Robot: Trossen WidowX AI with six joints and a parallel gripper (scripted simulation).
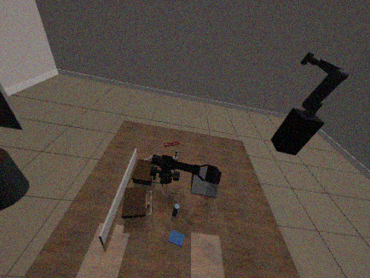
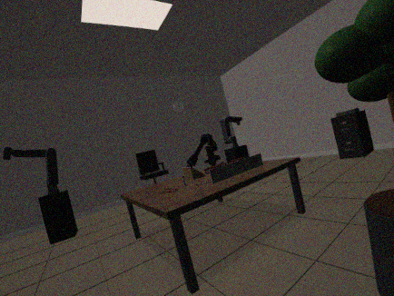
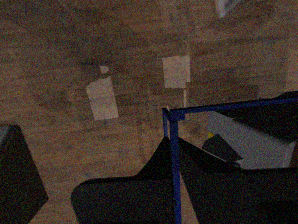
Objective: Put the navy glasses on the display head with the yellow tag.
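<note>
My gripper (image 1: pixel 165 176) (image 2: pixel 211 159) (image 3: pixel 170 140) is shut on the navy glasses (image 3: pixel 175 165), and their blue frame runs up from the fingers and off to the right in the wrist view. A pale grey shape (image 3: pixel 262 145), seemingly part of a display head, lies beyond the right finger with a small yellow tag (image 3: pixel 210 135) beside a dark wedge. The frame and finger cover part of it. The glasses are not seated on it. Whether a temple touches it, I cannot tell. The other head cannot be made out clearly.
Two brown blocks (image 1: pixel 141 171) (image 1: pixel 134 201) stand along a long low wall (image 1: pixel 119 196) (image 2: pixel 237 168). Red glasses (image 1: pixel 171 144) lie near the table's far end. A small dark cylinder (image 1: pixel 176 210) and a blue cloth (image 1: pixel 176 238) are nearby. A dark block (image 3: pixel 20 175) is left in the wrist view.
</note>
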